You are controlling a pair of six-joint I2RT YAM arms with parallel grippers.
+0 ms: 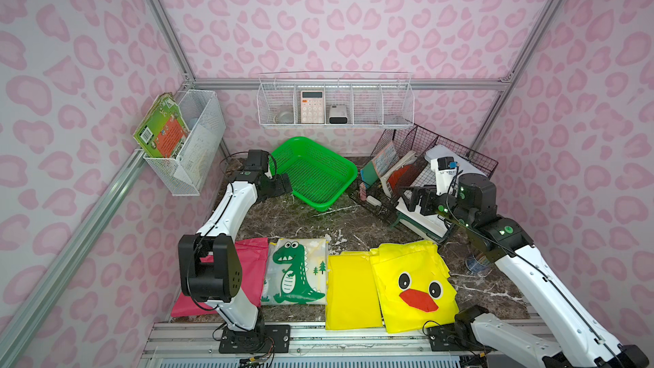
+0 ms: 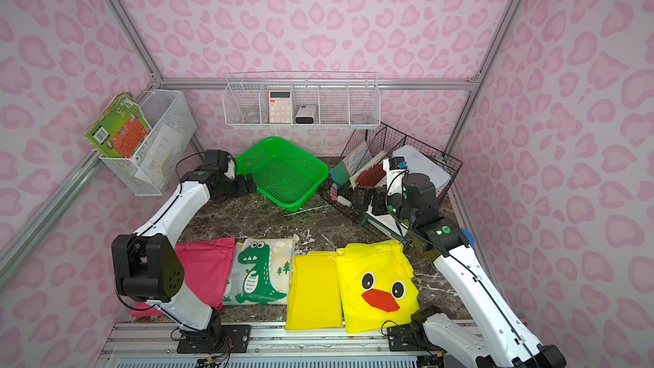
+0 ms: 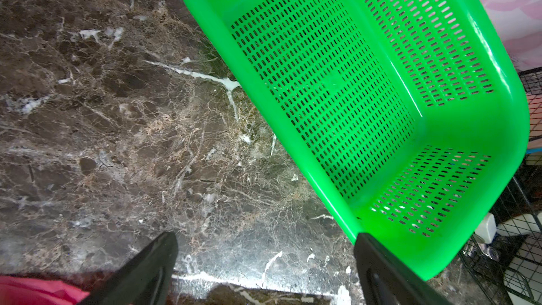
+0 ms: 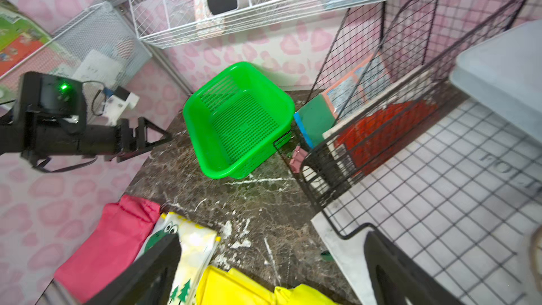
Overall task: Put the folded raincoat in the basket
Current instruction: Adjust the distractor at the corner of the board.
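The green basket (image 1: 336, 194) sits mid-frame in both top views. The left gripper (image 1: 283, 187), jaws spread and holding nothing, hovers just beside the basket's left rim. The right gripper (image 1: 419, 200), equally released, hangs by the black wire rack (image 1: 389, 143) at right. Low in the frame, well apart from both, lie the pink raincoat (image 1: 253, 263), dinosaur raincoat (image 1: 295, 270), plain yellow raincoat (image 1: 350, 292) and duck raincoat (image 1: 414, 284).

A long white wire shelf (image 1: 366, 109) hangs on the pink spotted back wall (image 1: 336, 12); a pale pink calculator (image 1: 312, 107) stands in it next to a small black and white box (image 1: 338, 115); a white mesh bin (image 1: 203, 136) on the side wall holds a green and orange book (image 1: 161, 132); a black wire rack (image 1: 401, 138) sits on the dark brown marble table (image 1: 300, 221), with a pink-edged book (image 1: 385, 158) leaning inside.
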